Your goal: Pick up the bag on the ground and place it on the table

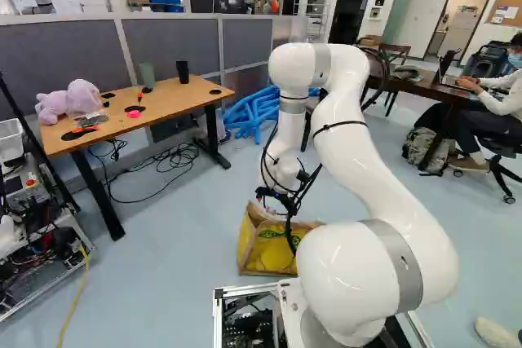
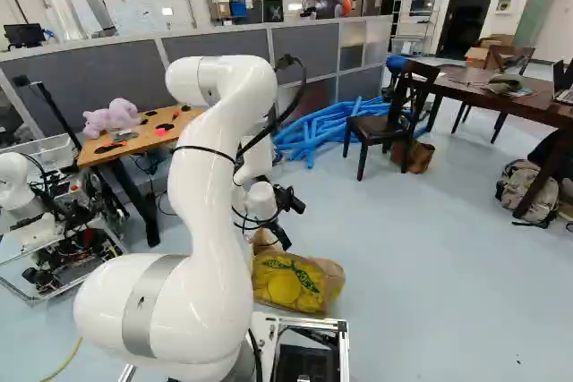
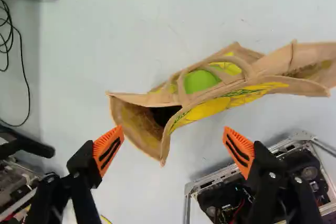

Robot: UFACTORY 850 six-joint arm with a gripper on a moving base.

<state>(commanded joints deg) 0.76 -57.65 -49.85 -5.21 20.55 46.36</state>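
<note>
The pale blue floor (image 1: 183, 238) spreads widest, with the grey partition (image 1: 57, 50) running behind it across the upper left of the left base view. The white arm (image 1: 351, 144) rises right of the middle there, and left of the middle in the right base view. The dark tabletop (image 2: 537, 105) stands at the upper right of the right base view; the wooden tabletop (image 1: 179, 95) is at the upper left of the left base view. A heap of blue tubes (image 2: 322, 127) lies on the floor near the upper middle of the right base view, beside a dark chair (image 2: 372, 124). A backpack (image 2: 524, 194) sits at the right of that view.

The brown and yellow paper bag (image 2: 291, 284) is on the floor, low and near the middle in both base views, just ahead of the base's metal frame (image 2: 336, 326). In the wrist view it lies ahead of the jaws, handles upright over a green patch, one gaping end towards the space between them. The jaws stand wide apart and hold nothing.

On the wooden tabletop, left to right in the left base view, are a purple plush toy (image 1: 81, 97), a small pink thing (image 1: 134, 113), a green cup (image 1: 147, 75) and a black cup (image 1: 183, 72).
</note>
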